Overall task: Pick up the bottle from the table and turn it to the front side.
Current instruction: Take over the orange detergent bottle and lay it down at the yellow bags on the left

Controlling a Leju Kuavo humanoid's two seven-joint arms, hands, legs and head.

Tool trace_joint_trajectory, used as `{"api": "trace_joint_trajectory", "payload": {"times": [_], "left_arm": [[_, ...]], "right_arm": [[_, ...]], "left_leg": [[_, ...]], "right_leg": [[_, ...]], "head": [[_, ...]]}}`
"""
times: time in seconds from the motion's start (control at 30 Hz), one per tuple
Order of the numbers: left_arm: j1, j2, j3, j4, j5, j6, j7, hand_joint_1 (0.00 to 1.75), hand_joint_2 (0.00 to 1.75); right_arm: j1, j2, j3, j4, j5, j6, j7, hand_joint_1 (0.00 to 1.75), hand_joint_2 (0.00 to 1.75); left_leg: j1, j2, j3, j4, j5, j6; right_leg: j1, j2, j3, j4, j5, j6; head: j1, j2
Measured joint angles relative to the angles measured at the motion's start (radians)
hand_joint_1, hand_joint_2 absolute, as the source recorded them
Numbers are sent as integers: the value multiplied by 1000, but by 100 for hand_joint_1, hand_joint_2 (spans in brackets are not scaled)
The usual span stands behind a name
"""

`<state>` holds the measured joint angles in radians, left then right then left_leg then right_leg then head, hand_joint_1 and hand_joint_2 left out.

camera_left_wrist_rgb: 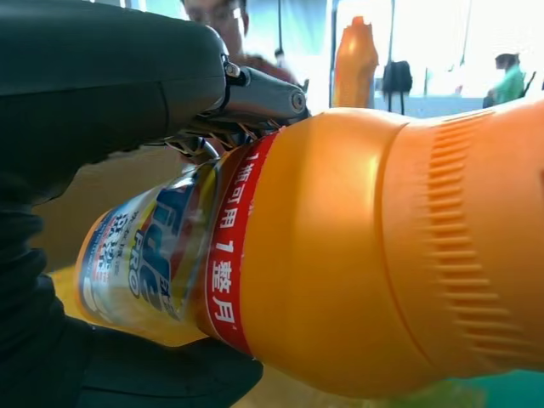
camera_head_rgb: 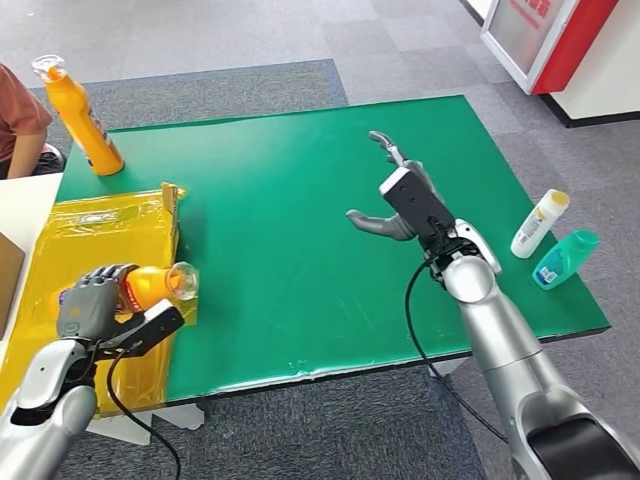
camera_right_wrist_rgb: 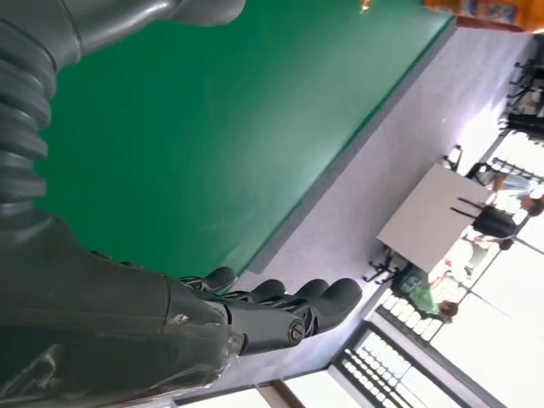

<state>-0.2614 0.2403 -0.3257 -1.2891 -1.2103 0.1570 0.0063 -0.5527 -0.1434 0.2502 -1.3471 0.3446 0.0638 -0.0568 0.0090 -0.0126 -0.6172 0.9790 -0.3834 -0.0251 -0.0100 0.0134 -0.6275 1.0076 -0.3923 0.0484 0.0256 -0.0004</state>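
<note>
My left hand grips an orange bottle lying on its side above the yellow tray at the table's left end, its clear cap toward the table's middle. In the left wrist view the orange bottle has a red band and a glossy label, with my fingers wrapped over it. My right hand hovers open over the middle of the green table, fingers spread, holding nothing. In the right wrist view the right hand's fingers stretch out over the green surface.
A second orange bottle stands upright at the table's far left corner, near a seated person. A white bottle and a teal bottle stand near the table's right edge. Grey carpet surrounds the table.
</note>
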Motion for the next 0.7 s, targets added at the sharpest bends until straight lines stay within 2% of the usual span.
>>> {"api": "trace_joint_trajectory", "payload": {"times": [0.17, 0.4, 0.53, 0.67, 0.7], "left_arm": [[-47, 26, 6, 124, 38, -26, -38, 175, 175], [-68, 40, 8, 191, 41, -46, -41, 175, 175], [-78, 63, 10, 222, 70, -79, -61, 145, 175], [-75, 78, 14, 242, 89, -77, -72, 0, 175], [-73, 80, 16, 244, 94, -76, -73, 0, 175]], "right_arm": [[-59, -15, 6, -55, -55, 49, 1, 0, 175], [-75, -24, 17, -87, -67, 63, -18, 0, 175], [-82, -35, 36, -146, -98, 81, -47, 0, 175], [-89, -50, 49, -213, -116, 83, -38, 0, 175], [-89, -53, 51, -224, -117, 83, -39, 0, 175]], "left_leg": [[0, 0, 1, 0, 1, -1], [0, 0, 1, 0, 1, -1], [0, 0, 1, 0, 1, -1], [0, 0, 1, 0, 1, -1], [0, 0, 1, 0, 1, -1]], "right_leg": [[0, 0, 0, 1, 0, 0], [0, 0, 0, 1, 1, -1], [0, 1, 0, 1, 1, -1], [0, 1, 0, 1, 0, -1], [0, 1, 0, 1, 0, -1]], "head": [[0, 0], [0, 0], [0, 0], [0, 0], [0, 0]]}}
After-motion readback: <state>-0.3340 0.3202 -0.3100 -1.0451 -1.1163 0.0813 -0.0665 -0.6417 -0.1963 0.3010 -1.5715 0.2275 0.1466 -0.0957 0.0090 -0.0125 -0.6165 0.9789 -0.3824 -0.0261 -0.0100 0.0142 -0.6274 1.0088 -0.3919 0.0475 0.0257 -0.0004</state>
